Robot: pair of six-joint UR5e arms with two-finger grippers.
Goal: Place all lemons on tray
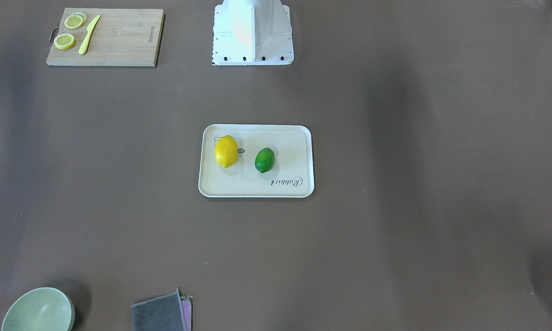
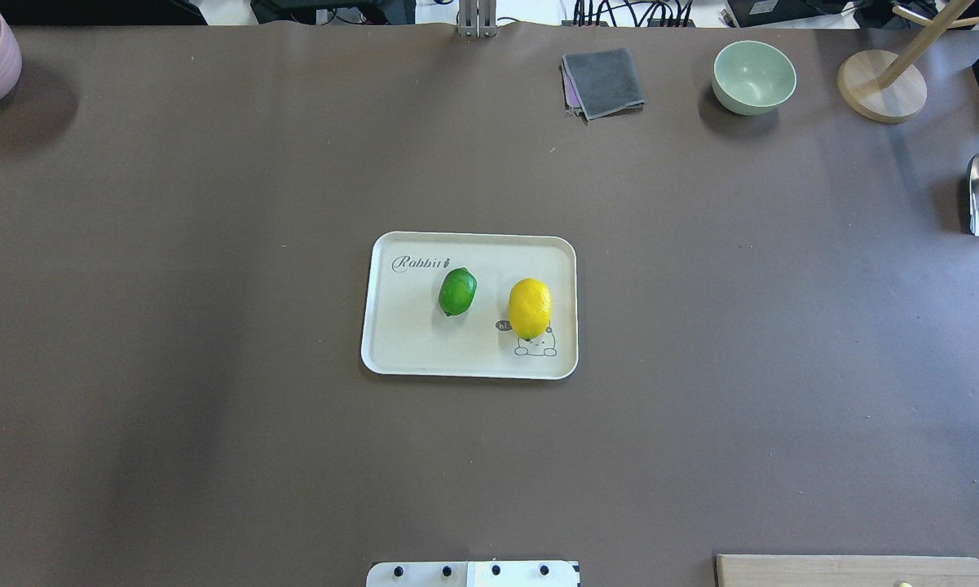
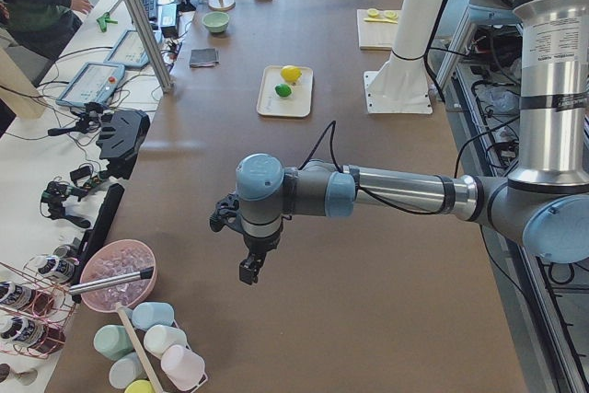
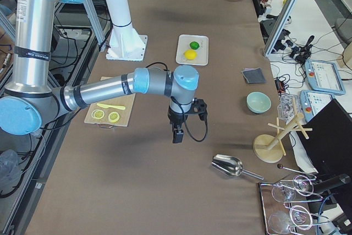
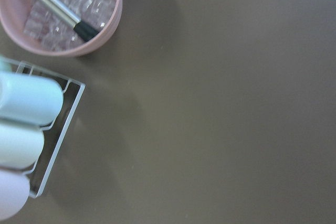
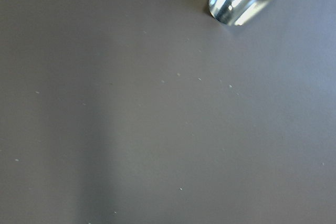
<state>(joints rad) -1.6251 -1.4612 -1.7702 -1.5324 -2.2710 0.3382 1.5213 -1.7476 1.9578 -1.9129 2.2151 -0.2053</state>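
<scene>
I saw the yellow lemon (image 2: 530, 308) and green lemon (image 2: 457, 291) lying apart on the tray (image 2: 391, 346). The pink bowl (image 5: 107, 30) held clear cubes (image 5: 50, 17). Only the 2 side views showed the left pincer (image 3: 248, 271) and right pincer (image 4: 177, 135); I couldn't tell whether either stood apart or together.

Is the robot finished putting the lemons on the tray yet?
It looks finished. The yellow lemon and the green lemon both lie on the tray, apart from each other. Nothing seems in hand: the left gripper and right gripper hang far from it. Nothing seems left.
</scene>
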